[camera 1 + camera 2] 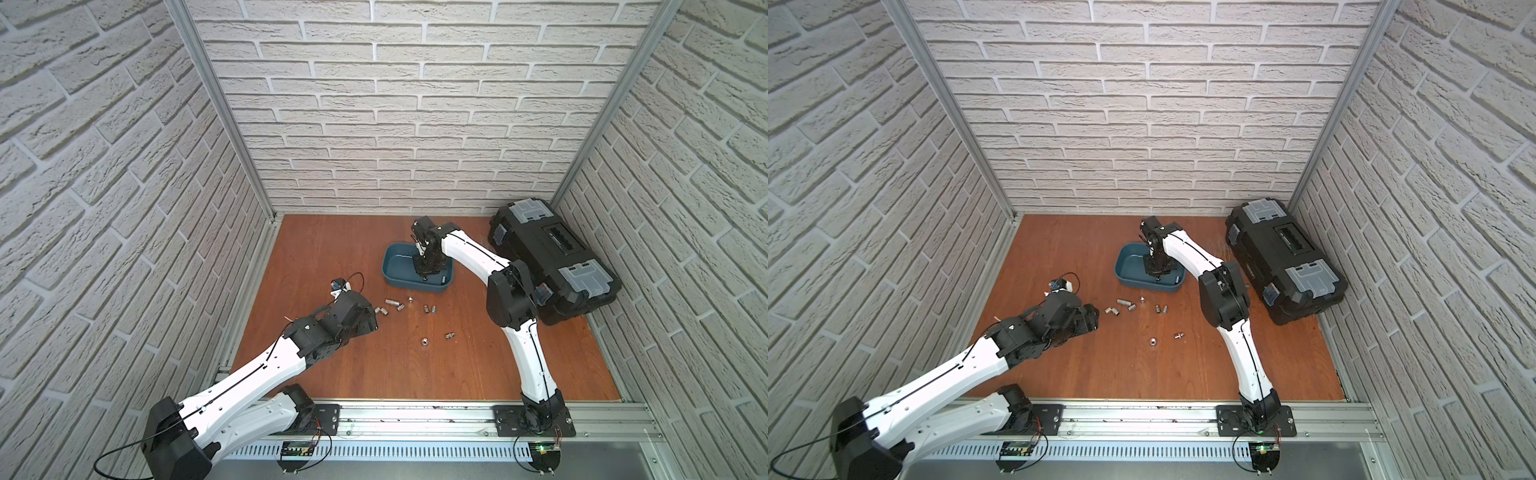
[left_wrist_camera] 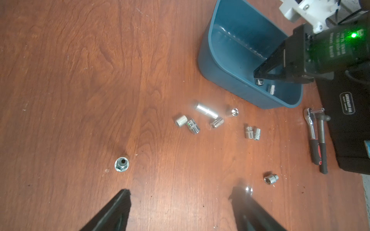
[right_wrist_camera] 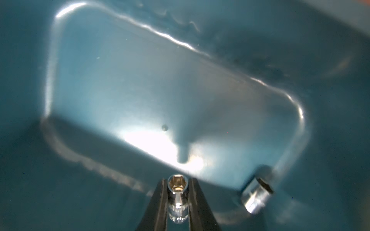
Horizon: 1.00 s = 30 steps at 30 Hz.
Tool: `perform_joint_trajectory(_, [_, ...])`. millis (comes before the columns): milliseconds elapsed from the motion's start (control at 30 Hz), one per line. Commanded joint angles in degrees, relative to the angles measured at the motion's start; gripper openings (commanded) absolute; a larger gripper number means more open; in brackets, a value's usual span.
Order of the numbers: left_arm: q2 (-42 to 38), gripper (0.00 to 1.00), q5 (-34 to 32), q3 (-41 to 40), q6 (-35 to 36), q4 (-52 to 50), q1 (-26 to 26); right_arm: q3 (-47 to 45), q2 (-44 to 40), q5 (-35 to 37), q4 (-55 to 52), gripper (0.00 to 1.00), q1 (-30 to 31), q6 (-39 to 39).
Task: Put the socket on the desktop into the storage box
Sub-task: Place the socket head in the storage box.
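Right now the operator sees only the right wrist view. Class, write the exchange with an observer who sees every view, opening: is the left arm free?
Observer: Yes, the left fingers stand open, holding nothing.
Operator: Any sockets left outside?
Observer: Several small silver sockets lie loose on the reddish-brown wood desktop beside the teal plastic storage box.
Operator: Anything else?
Observer: A chrome-headed ratchet wrench lies beside the large black plastic toolbox.

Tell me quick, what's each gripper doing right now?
Left gripper: open, empty, over the desktop.
Right gripper: shut on a socket, inside the storage box.
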Motion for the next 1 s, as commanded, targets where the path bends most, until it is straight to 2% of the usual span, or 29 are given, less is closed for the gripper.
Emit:
perform_joint_trajectory(0, [-0.25, 0.84, 0.09, -0.74, -0.37, -0.35, 0.67, 2.31, 0.42, -0.39, -0.52, 0.21, -0.24, 1.02])
perform_joint_trajectory(233, [0.72, 0.84, 0.67, -0.33, -0.18, -0.15, 0.99, 3.57, 1.00, -0.47, -1.51, 0.37, -0.42, 1.13])
perform_joint_trajectory(400, [1.14, 0.84, 1.06, 0.05, -0.19, -1.00, 1.56, 1.69, -1.52, -0.41, -1.28, 0.38, -0.34, 1.00])
perform_joint_trajectory(967, [2.69, 0.83, 0.37, 1.73, -0.35, -5.50, 1.91, -19.60, -21.06, -1.60, 7.45, 0.42, 0.54, 1.50])
